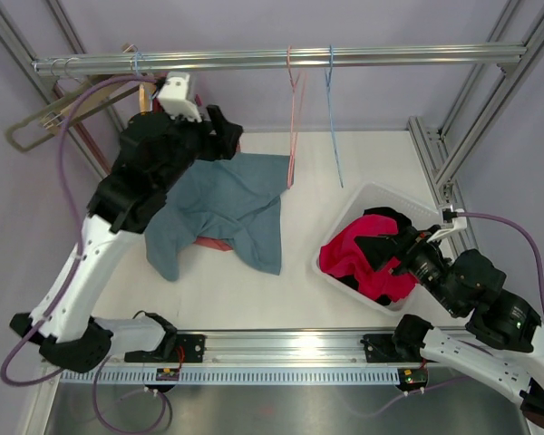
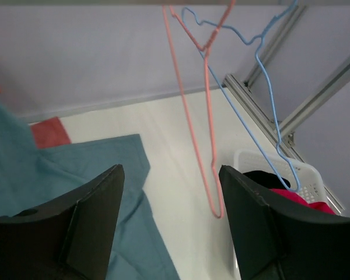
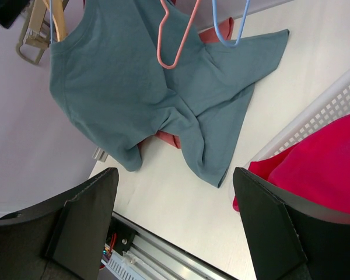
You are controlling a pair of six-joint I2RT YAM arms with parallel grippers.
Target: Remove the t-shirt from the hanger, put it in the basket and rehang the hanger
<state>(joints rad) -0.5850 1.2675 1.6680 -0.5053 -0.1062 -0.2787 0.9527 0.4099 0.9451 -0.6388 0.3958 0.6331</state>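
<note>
A: Two claws, what state?
B: Both released, empty: left claw [image 2: 170, 189] beside the t-shirt [image 1: 227, 204], right claw [image 3: 175, 186] over the basket [image 1: 378, 192].
A: The t-shirt?
B: Top at the wooden hanger [image 3: 57, 17], the rest spread on the bench [image 1: 254, 290].

A white worktop [image 1: 254, 294] stands within pale lilac walls [image 1: 390, 100], an aluminium rail [image 1: 390, 55] crossing its far side and slotted aluminium struts [image 1: 431, 159] along the right.

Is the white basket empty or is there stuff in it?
Not empty. The white plastic laundry basket holds crumpled bright pink cloth and black cloth; the top camera shows both lying inside its walls.
</note>
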